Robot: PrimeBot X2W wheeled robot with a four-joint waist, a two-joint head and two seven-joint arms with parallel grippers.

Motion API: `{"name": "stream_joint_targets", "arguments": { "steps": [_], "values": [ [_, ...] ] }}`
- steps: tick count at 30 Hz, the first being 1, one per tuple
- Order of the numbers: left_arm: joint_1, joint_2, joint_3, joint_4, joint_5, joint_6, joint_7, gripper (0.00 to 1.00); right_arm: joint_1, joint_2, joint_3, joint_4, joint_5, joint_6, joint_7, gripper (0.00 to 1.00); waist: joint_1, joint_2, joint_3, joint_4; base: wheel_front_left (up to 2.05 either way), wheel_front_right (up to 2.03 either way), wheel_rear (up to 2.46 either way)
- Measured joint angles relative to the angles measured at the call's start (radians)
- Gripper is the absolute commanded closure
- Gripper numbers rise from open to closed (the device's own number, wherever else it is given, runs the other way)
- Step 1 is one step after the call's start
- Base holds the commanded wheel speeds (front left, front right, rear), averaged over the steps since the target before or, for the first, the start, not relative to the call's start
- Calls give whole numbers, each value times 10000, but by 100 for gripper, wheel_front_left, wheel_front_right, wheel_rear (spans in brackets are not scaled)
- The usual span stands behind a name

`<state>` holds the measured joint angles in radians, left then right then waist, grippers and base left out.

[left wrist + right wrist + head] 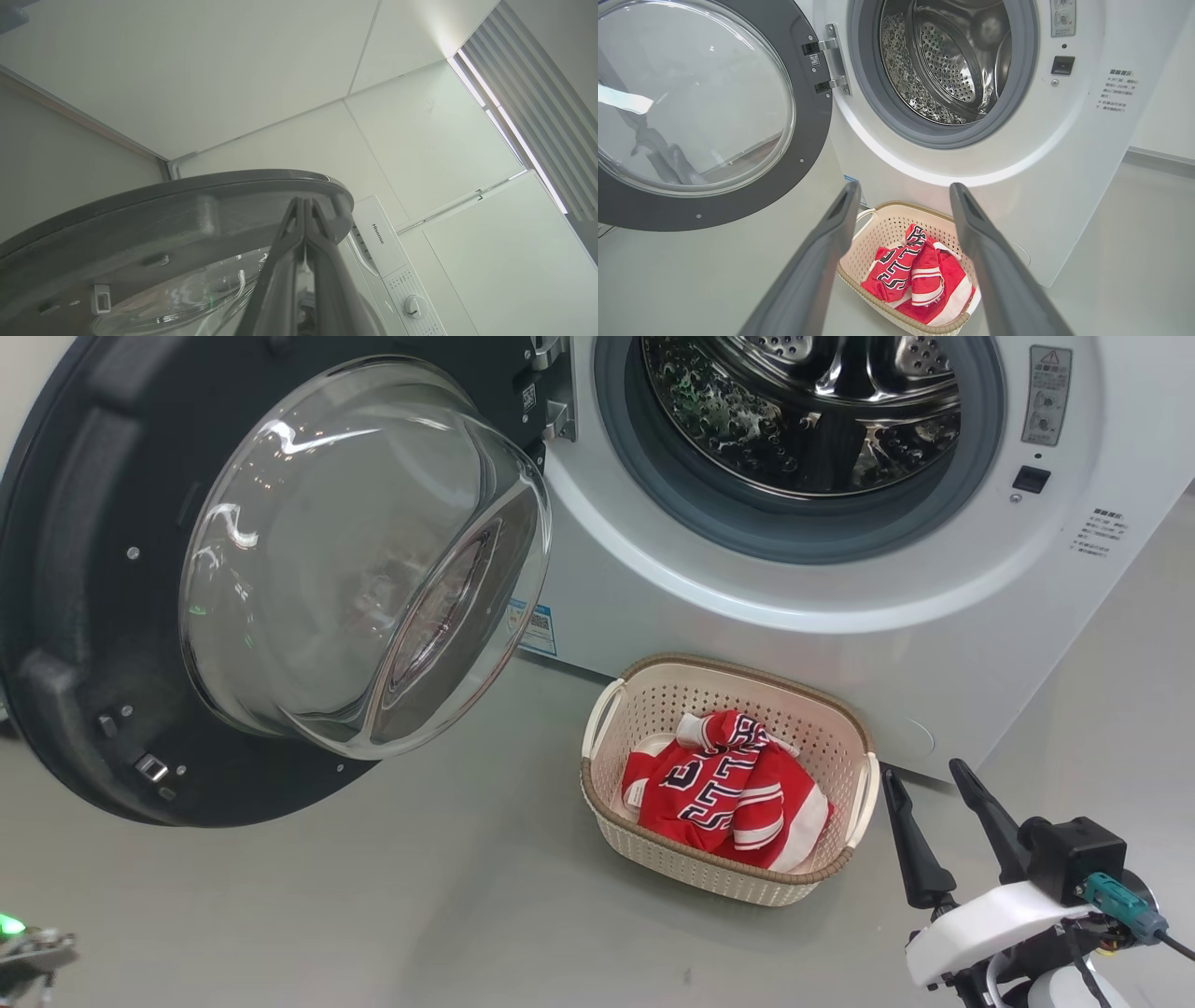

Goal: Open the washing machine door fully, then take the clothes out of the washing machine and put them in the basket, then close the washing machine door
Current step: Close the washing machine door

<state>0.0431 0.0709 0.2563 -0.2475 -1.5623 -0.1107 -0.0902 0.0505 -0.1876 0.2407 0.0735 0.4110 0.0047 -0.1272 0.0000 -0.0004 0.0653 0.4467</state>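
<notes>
Standing open, the washing machine door [280, 579] flanks the basket [812, 723].

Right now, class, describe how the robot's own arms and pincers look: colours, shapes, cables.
The right pincer has two long, dark, tapering fingers on a curved white shell, with a black block and a teal connector trailing a dark cable. The left pincer has matching dark grey fingers.
</notes>
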Motion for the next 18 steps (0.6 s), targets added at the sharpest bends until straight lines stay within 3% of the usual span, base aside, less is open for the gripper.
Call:
{"name": "stream_joint_targets", "arguments": {
  "steps": [6, 18],
  "values": [
    [-697, 800, 1198, 980, -1292, 318, 481, 100, -16, -54, -6, -115, -13, 0, 88, 0, 0, 0, 201, -21, 0, 0, 0],
    [-2216, 1852, 2038, 3409, -2429, 1471, 1197, 100, -359, -151, 176, -215, -86, 48, 265, 0, 0, 0, 597, -273, 0, 0, 0]
  ]
}}
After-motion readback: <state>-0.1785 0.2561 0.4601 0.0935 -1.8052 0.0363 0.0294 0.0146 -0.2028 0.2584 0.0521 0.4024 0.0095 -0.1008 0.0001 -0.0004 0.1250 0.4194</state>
